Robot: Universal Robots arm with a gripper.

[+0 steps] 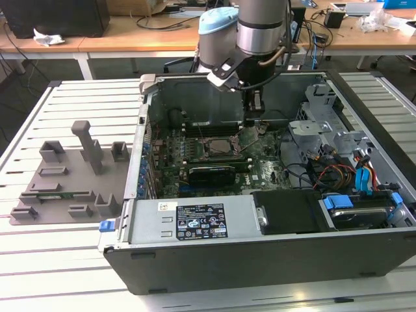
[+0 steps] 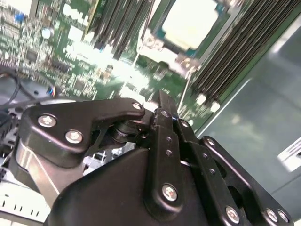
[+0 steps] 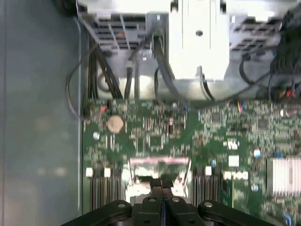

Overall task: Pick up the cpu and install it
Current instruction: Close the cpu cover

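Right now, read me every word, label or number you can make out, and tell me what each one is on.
No text is legible here.
Black label on the case's silver metal panel, exterior view: printed lines and symbols, too small to read.
White lettering on the motherboard, second wrist view: blurred, unreadable.
Small white stickers on the same board, first wrist view: blurred, unreadable.

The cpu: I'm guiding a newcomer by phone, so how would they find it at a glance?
Start at the open computer case and the green motherboard inside it. In the second wrist view, the cpu lies in a metal-framed socket between rows of dark memory slots. It alone is a smooth, pale, flat square; its neighbours are dark slots and green circuitry.
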